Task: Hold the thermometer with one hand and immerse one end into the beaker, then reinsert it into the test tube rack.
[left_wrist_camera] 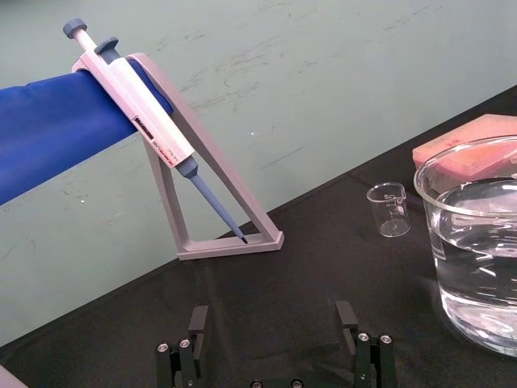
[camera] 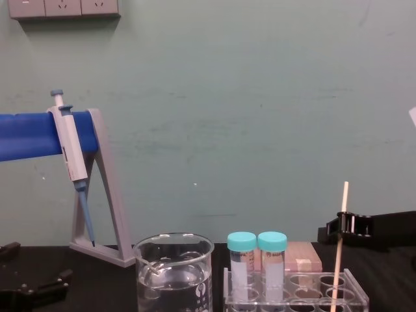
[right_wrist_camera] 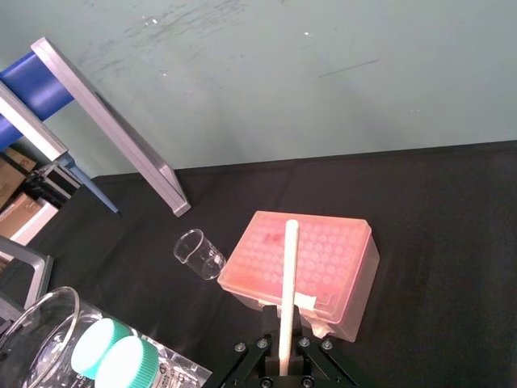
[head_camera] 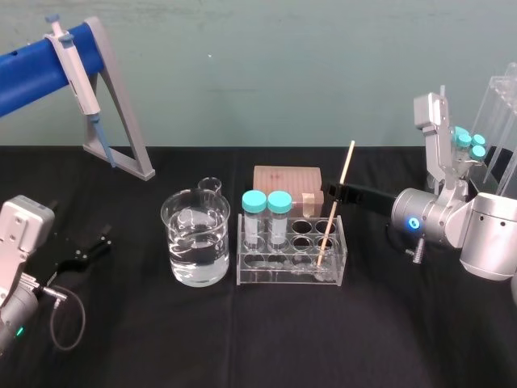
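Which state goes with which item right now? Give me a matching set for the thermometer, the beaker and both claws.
Items:
1. thermometer
2. beaker
3. left claw
4. right claw

States:
A. open, holding nothing, off to the beaker's left
B. shut on the thermometer, above the test tube rack
C. part-filled with clear liquid
D. tilted, lower end in a hole of the test tube rack

Pairs: 1-D, 2-C, 3-A, 4-B
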You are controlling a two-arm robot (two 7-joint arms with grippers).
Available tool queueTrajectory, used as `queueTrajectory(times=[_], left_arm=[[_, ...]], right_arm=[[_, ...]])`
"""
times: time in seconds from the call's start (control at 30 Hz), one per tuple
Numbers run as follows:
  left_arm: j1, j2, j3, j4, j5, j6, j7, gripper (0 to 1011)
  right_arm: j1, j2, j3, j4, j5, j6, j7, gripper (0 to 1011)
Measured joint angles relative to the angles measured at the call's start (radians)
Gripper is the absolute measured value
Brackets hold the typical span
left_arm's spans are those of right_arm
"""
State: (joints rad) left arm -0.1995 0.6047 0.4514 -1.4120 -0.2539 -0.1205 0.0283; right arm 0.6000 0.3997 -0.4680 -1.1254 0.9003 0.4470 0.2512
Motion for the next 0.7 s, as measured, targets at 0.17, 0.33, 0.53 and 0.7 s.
queueTrajectory(times=[0.17, 0.33, 0.53, 0.7], left_arm=[[0.000, 0.000, 0.000, 0.000, 0.000, 0.000, 0.000, 1004], [0.000, 0.000, 0.000, 0.000, 0.000, 0.000, 0.000, 1004], [0.000, 0.000, 0.000, 0.000, 0.000, 0.000, 0.000, 1004], [0.000, 0.000, 0.000, 0.000, 0.000, 0.000, 0.000, 1004]], right_arm=[[-0.016, 0.011, 0.003, -0.044, -0.006, -0.008, -0.009, 49], [-0.043, 0.036, 0.005, -0.130, -0.023, -0.026, -0.024, 49], [-0.074, 0.070, 0.001, -0.227, -0.065, -0.056, -0.035, 49], [-0.092, 0.104, -0.018, -0.300, -0.149, -0.108, -0.040, 49]])
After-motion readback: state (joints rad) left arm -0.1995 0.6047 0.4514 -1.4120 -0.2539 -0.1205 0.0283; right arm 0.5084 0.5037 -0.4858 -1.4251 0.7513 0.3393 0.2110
